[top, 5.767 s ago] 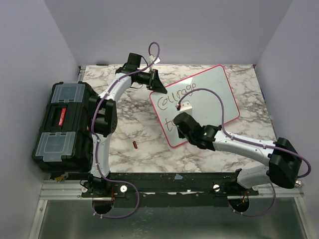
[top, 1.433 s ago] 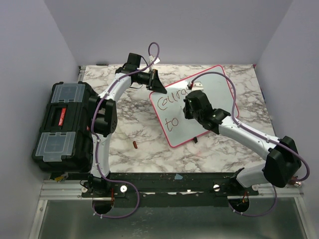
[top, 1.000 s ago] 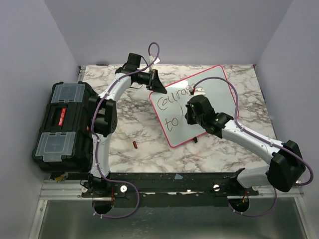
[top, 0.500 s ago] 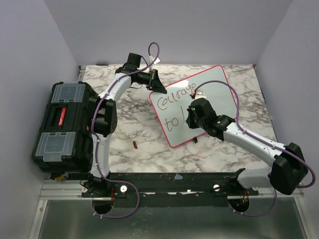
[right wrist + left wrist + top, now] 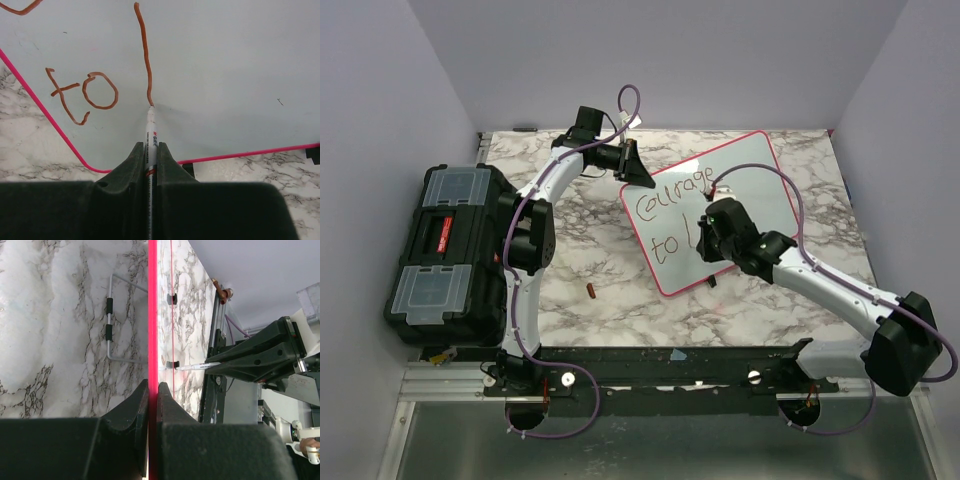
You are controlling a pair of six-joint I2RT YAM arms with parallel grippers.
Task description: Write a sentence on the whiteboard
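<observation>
The whiteboard (image 5: 750,180), white with a pink rim, lies tilted on the marble table. Its sentence (image 5: 670,195) reads "Courage" above "to", with a fresh vertical stroke after "to" (image 5: 146,55). My left gripper (image 5: 642,178) is shut on the board's far-left rim (image 5: 152,315). My right gripper (image 5: 705,232) is shut on a white marker (image 5: 150,131), its tip touching the board at the bottom of the stroke. The words "to" (image 5: 82,92) show in the right wrist view.
A black toolbox (image 5: 445,255) stands at the table's left edge. A small red marker cap (image 5: 590,291) lies on the marble near the board's lower left corner. A wire stand (image 5: 112,320) shows under the board.
My right gripper has moved a little to the right along the second line and drawn a vertical stroke after "to". The left gripper has held still on the rim.
</observation>
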